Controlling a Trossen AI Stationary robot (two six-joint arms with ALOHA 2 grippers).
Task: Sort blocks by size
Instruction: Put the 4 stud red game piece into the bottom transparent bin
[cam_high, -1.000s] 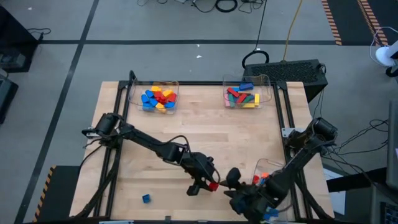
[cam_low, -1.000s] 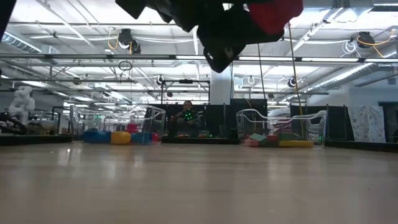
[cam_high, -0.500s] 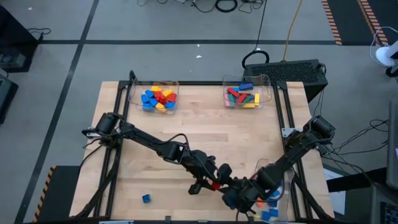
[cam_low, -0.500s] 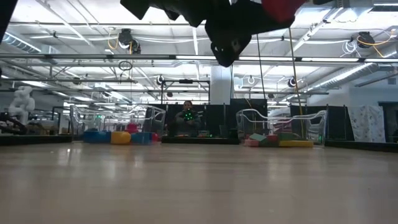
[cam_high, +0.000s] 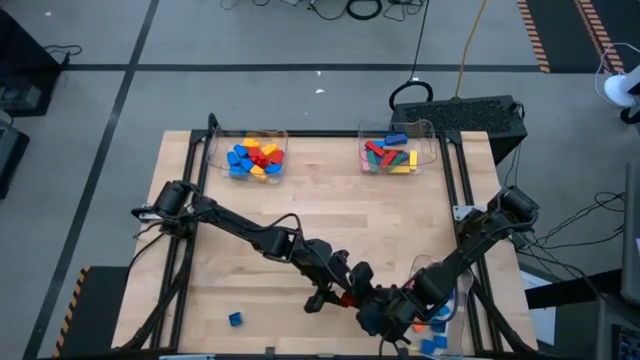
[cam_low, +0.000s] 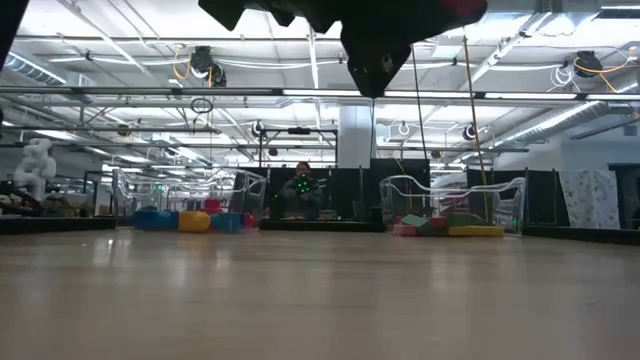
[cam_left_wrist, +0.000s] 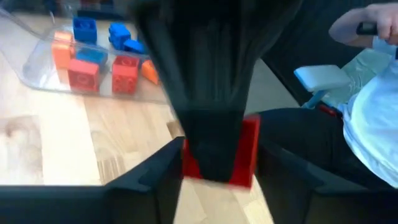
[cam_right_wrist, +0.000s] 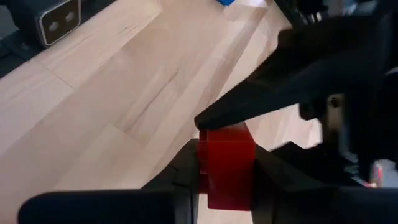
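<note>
red block (cam_right_wrist: 227, 165) | step: handoff at table 6 o'clock | left tool (cam_high: 338, 290) loosening, right tool (cam_high: 368, 302) clamped on it | next: left lets go, right carries to tray

A red block (cam_right_wrist: 227, 163) is held above the counter's (cam_high: 330, 215) near edge. A small blue block (cam_high: 234, 319) lies near the near-left corner. Mixed blocks are heaped at the far edge (cam_high: 254, 158) (cam_high: 389, 154) and near-right corner (cam_left_wrist: 99, 53).
</note>
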